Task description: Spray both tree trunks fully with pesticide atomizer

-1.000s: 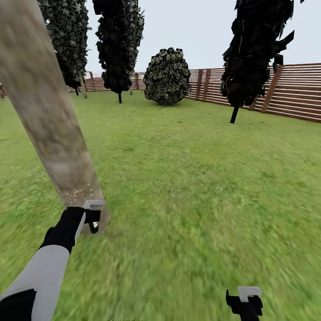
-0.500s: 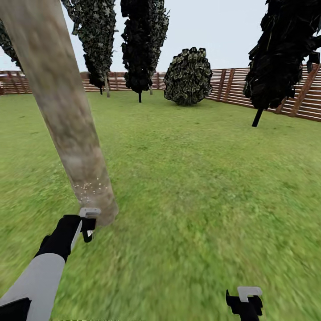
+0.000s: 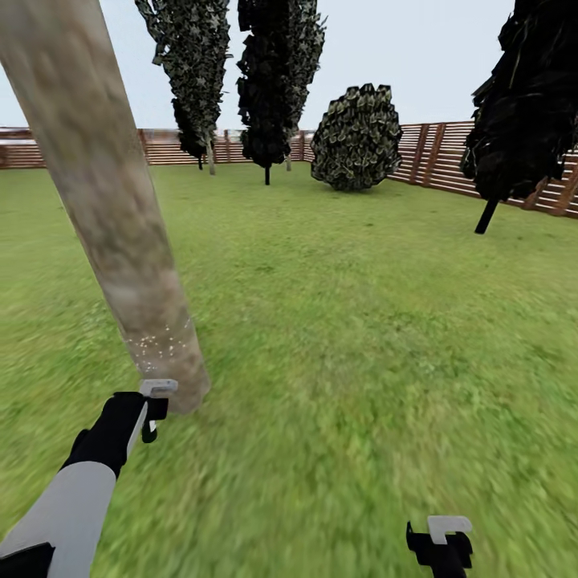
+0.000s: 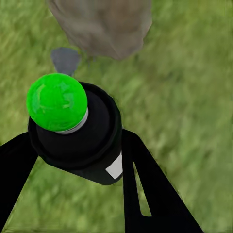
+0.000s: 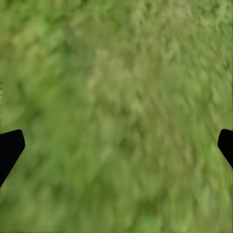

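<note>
A thick pale grey-beige tree trunk (image 3: 112,217) leans across the left of the head view, with fine white specks (image 3: 160,341) on its lowest part. My left gripper (image 3: 152,405) hovers just in front of the trunk's base. In the left wrist view its black fingers (image 4: 145,194) are shut on the pesticide atomizer (image 4: 82,141), a dark cylinder whose light-grey collar carries a bright green dome. The atomizer's top faces the trunk (image 4: 102,24) a short way ahead. My right gripper (image 3: 440,542) hangs low at the right over grass, open and holding nothing.
Lawn (image 3: 361,337) stretches ahead to a brown slat fence (image 3: 437,156). Two narrow dark trees (image 3: 273,80) and a round bush (image 3: 357,136) stand at the back. Another black-green tree (image 3: 522,112) stands at the right. A small grey patch (image 4: 64,59) lies by the trunk's base.
The whole view has swung left, so the trunk, back trees and fence sit further right. My left gripper stays by the trunk's base with the atomizer. The right gripper is unchanged.
</note>
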You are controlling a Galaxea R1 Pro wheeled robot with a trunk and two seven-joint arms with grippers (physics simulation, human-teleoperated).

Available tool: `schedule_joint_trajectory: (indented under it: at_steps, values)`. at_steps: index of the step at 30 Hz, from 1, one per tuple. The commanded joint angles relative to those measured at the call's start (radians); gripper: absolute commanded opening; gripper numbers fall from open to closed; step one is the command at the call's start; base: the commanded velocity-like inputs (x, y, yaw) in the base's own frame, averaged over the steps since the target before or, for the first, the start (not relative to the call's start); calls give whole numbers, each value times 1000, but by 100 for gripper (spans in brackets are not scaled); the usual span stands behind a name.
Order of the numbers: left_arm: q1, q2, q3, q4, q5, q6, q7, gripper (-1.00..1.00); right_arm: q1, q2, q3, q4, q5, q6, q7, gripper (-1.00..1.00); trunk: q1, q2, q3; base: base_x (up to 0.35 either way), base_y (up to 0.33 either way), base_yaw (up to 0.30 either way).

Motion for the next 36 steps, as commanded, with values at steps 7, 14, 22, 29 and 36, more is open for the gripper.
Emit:
schedule_joint_trajectory:
  at_steps: [7,14,22,29,36]
  values:
    - [-1,-3,3,0,-5,4,13,-100,-1,0,-7,1,11,-3,-3,100,0,0,-1,127,-78,275]
    - [14,-8,0,23,-5,0,26,-100,-1,0,-7,1,11,-3,-3,100,0,0,-1,38,-41,274]
    - [43,-14,-2,33,-3,-66,100,-100,-1,0,-7,1,11,-3,-3,100,0,0,-1,173,-212,33]
    - [47,-17,3,44,46,-64,131,-100,-1,-1,-7,1,11,-3,-3,100,0,0,-1,36,-266,0]
    - [47,-25,3,42,83,-65,129,-100,-1,0,-7,2,11,-3,-3,100,0,0,-1,29,-275,108]
